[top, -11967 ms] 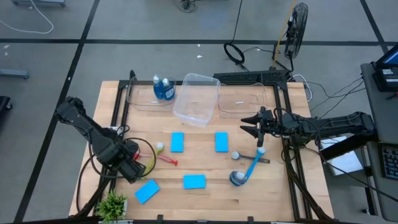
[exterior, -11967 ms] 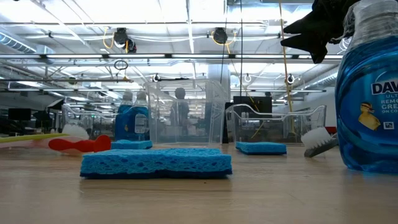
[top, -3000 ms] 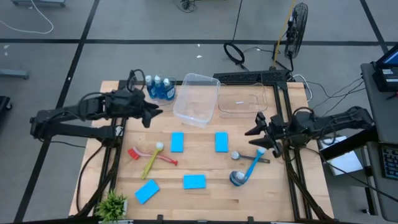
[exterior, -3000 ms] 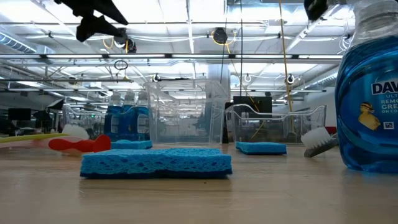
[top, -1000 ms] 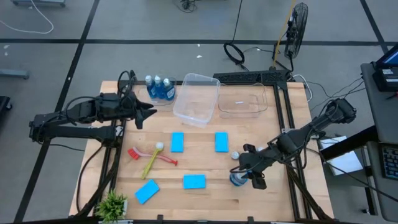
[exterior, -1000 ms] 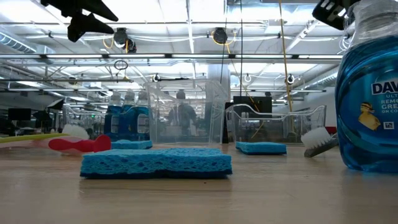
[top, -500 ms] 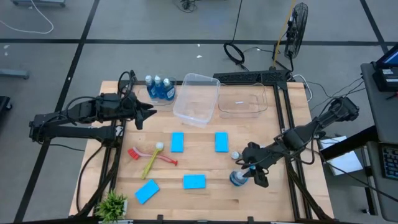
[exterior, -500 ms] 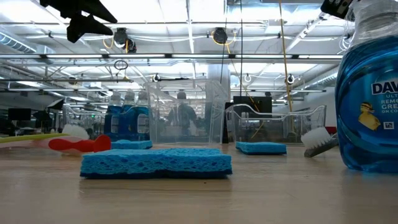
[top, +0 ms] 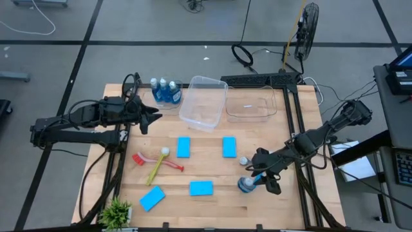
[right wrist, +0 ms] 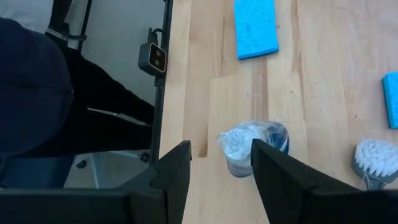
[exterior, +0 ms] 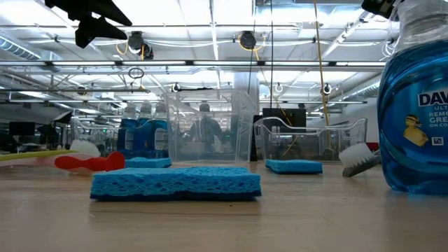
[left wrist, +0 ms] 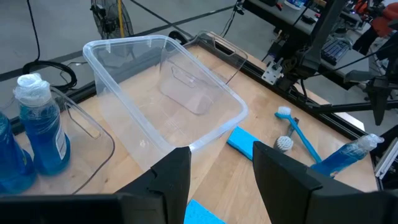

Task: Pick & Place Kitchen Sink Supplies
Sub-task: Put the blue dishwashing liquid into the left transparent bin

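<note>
R gripper [right wrist: 221, 171] fingers apart, empty, above soap bottle [right wrist: 252, 147], frame center. Bottle likely heavy, slippery: grip at neck.

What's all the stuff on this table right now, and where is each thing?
soap bottles: three, blue, in the far-left bin; a fourth soap bottle stands alone, near right
sponges: four, bright blue, mid-table
brushes: red and yellow-green crossed at left; blue brush at right
clear bins: three, far edge, middle one tilted
potted plant: one, green, near-left corner
left gripper: open, empty, by the bottle bin
right gripper: open, above the lone bottle
</note>
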Motion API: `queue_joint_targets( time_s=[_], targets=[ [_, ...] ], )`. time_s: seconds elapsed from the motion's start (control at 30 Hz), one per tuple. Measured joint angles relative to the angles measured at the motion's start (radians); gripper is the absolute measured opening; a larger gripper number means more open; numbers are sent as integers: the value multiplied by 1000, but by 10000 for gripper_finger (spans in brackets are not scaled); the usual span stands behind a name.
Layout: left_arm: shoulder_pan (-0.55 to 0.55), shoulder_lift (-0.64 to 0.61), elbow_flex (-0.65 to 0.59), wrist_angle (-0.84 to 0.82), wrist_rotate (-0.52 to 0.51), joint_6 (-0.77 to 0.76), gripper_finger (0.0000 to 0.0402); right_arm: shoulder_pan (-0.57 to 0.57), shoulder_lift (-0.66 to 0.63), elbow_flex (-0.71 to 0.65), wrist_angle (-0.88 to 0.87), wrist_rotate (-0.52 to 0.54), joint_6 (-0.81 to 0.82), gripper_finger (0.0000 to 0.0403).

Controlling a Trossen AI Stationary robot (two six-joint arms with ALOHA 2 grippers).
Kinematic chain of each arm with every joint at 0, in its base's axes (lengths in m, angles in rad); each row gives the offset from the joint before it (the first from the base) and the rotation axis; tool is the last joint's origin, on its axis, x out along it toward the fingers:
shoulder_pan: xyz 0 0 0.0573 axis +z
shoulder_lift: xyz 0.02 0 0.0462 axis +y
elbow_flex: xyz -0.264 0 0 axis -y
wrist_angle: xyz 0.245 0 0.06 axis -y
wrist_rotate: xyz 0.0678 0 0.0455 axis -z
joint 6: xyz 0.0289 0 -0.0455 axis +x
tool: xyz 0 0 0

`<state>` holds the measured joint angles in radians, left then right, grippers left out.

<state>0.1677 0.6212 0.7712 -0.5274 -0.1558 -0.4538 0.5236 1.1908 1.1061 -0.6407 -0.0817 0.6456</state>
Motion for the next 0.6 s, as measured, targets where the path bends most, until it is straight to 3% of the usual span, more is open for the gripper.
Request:
queue_joint_targets(
  time_s=[0.3, 0.6],
  targets=[
    [0, 0, 0, 0, 0, -1, 175, 0, 0, 0, 0, -1, -3, 166],
    [0, 0, 0, 1, 0, -3, 175, 0, 0, 0, -51, 3, 1, 280]
  ],
)
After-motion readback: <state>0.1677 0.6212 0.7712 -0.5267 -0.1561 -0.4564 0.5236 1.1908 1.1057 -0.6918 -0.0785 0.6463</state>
